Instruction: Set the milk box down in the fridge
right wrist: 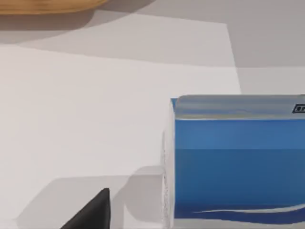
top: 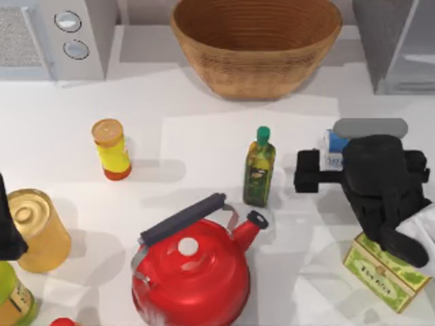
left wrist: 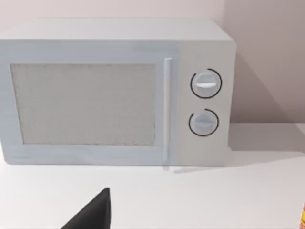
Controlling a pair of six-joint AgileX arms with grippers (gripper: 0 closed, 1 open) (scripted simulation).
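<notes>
The left tool [top: 5,224] sits at the far left edge of the surface [top: 197,149], a dark shape beside a gold can [top: 34,229]; whether it is open I cannot tell; its wrist view faces the grey microwave [left wrist: 114,90], a flat-walled box with a mesh door panel and two round knobs.

Moving right in the top view: a yellow bottle [top: 112,149] with an orange cap stands upright; a glossy red kettle [top: 194,265] with a dark bar handle sits near the front; a green-capped olive-oil bottle [top: 259,168] stands upright just behind the kettle's spout; a ribbed woven basket [top: 256,42] sits at the back, centre.

The milk box [top: 334,146] stands on the right side of the surface, its blue top facing up, so its long axis looks vertical; most of it is hidden behind the right arm; the right wrist view shows one smooth blue face [right wrist: 238,162] with a pale band, close up.

The right tool [top: 346,159] hangs in front of the carton, facing its side; I cannot tell how wide it stands, nor whether it grips the box.

A green tea box [top: 384,275] lies just in front of the arm; the fridge [top: 397,44], grey and flat-walled with a pale interior, stands at the back right, well apart from the carton.
</notes>
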